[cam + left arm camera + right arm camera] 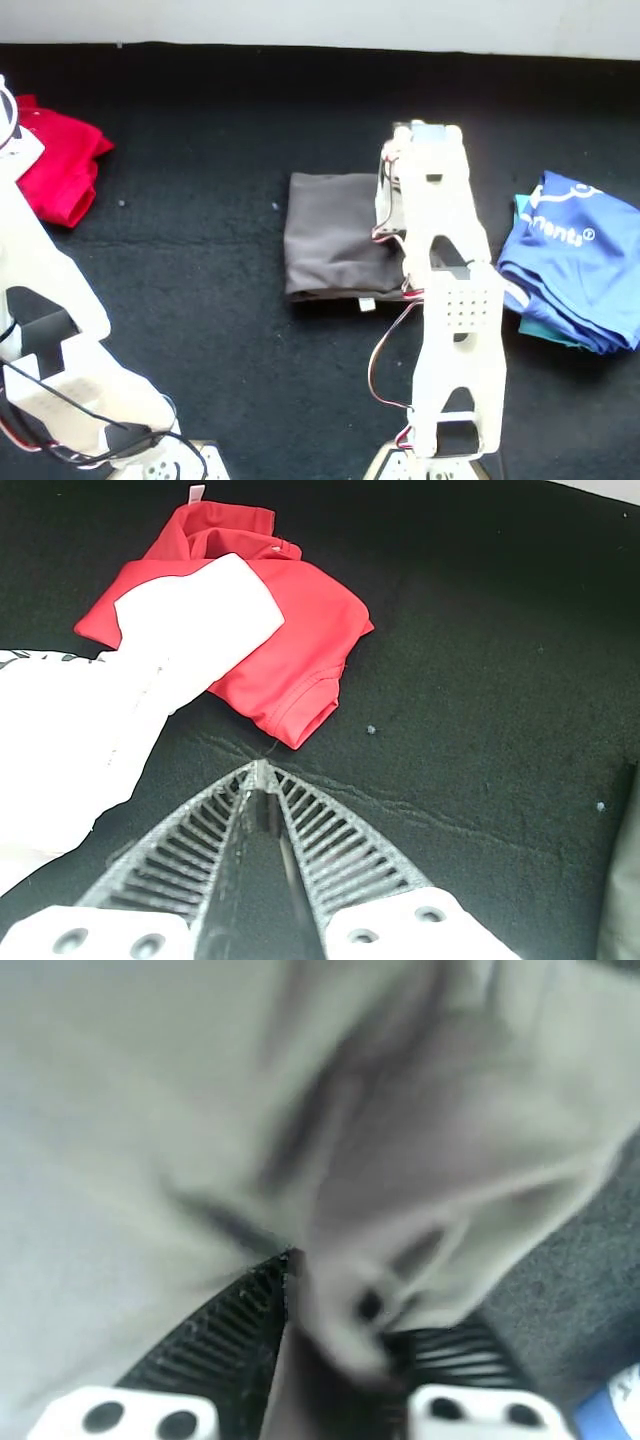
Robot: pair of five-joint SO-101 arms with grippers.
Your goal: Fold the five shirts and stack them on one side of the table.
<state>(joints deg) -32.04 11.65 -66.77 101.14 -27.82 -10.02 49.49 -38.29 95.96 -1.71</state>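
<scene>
A grey shirt (335,235) lies folded at the table's middle, and my right arm (440,250) stands over its right edge. Seen from the right wrist, my right gripper (335,1310) is closing on a bunched fold of the grey shirt (200,1110), which covers most of the fingers. A crumpled red shirt (60,170) lies at the far left. In the left wrist view my left gripper (262,772) is shut and holds nothing, high above the black table, short of the red shirt (290,640). Blue shirts (575,255) sit stacked at the right.
A teal shirt (545,330) peeks out under the blue stack. A white shape (150,690) overlaps the red shirt's edge in the left wrist view; I cannot tell what it is. The black tabletop (220,340) stretches between the arms' bases and the shirts.
</scene>
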